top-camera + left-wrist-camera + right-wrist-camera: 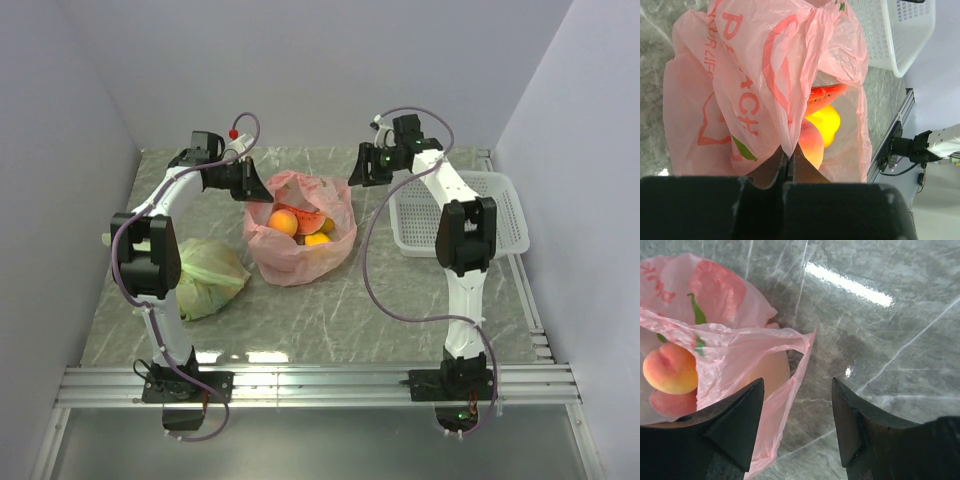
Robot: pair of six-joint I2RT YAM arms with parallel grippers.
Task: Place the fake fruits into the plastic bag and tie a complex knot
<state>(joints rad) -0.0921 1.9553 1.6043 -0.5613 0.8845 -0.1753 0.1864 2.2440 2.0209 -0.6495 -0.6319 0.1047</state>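
The salmon-pink plastic bag [300, 240] stands open in the middle of the table, with fake fruits [285, 222] inside: a peach, a yellow one [827, 122] and a red slice [827, 93]. My left gripper [247, 184] is shut on a fold of the bag's far left rim [785, 150] and holds it up. My right gripper [357, 172] is open just above the bag's far right handle loop [795, 347], which lies between its fingers and the left finger [737, 415]. A peach [670, 367] shows inside the bag. No knot is tied.
A pale green plastic bag [208, 272], knotted, lies at the left near my left arm. A white mesh basket [470, 210] stands at the right, under my right arm. The table's metal front rail [320, 385] runs along the near edge.
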